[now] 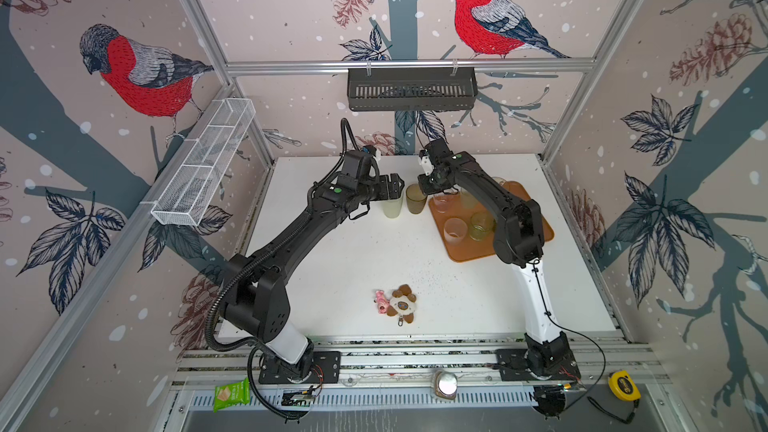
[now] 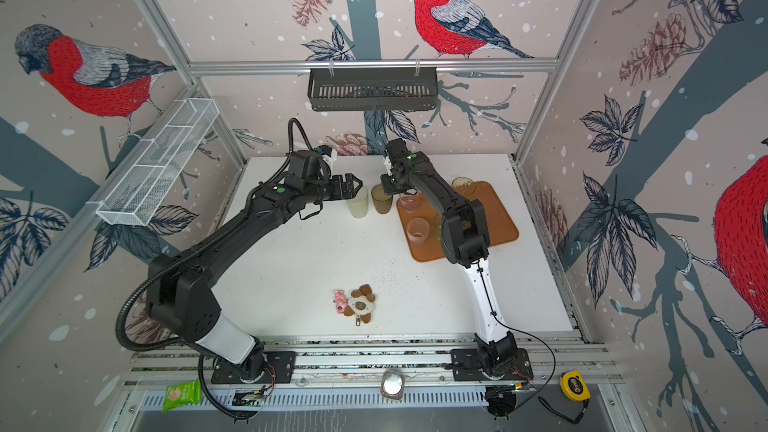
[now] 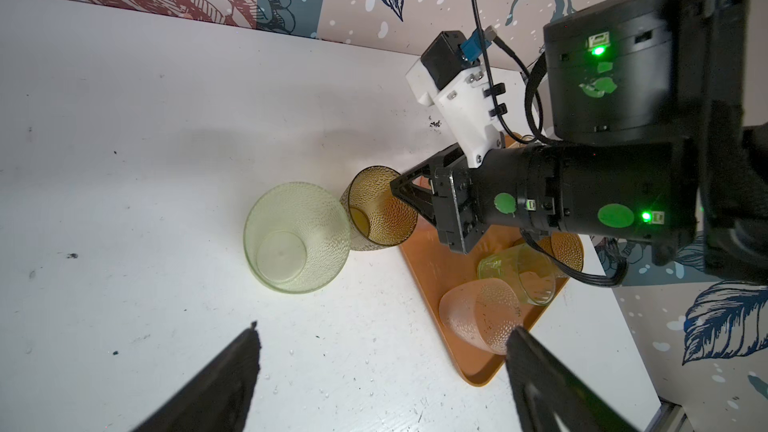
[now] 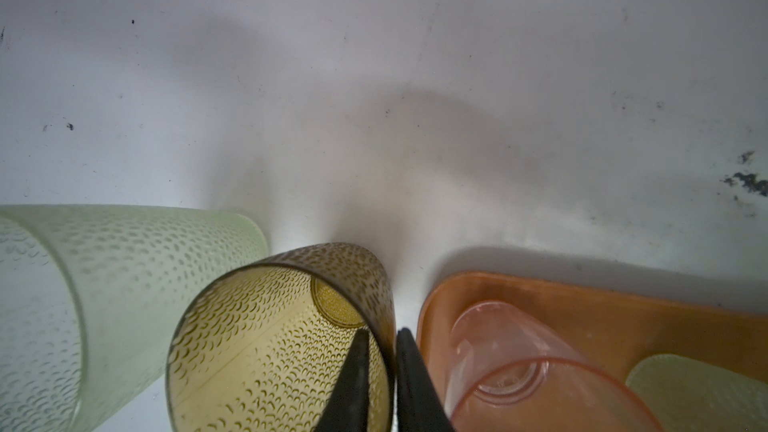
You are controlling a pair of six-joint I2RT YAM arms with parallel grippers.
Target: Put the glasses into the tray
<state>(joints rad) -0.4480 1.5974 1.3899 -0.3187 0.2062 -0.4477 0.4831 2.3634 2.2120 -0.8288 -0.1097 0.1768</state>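
The near end of the tray [image 1: 465, 253] is bare, so that looks the safest landing spot. Further in, a frosted pink tumbler [image 1: 454, 231] and several other glasses stand close together, and a carried glass set down among them could knock one over. At the tray's far-left corner a clear pink tumbler [image 4: 519, 367] stands just inside the rim. An amber tumbler [image 4: 270, 347] stands just left of that corner on the table [image 1: 353, 263], so if it is dragged sideways rather than lifted, it could catch the rim or hit the pink one. It is gripped by one side of its wall only, so I judge it may tilt or slip as it rises. A pale green tumbler [image 1: 392, 207] stands right against its left side, possibly touching, and could be nudged over. The right gripper [image 4: 382, 332] has one finger inside the amber tumbler and one outside, drawn almost together across the wall nearest the tray. The left gripper [image 3: 384, 328] hangs spread wide and empty over the green tumbler, close enough to the right gripper that the two could clash.
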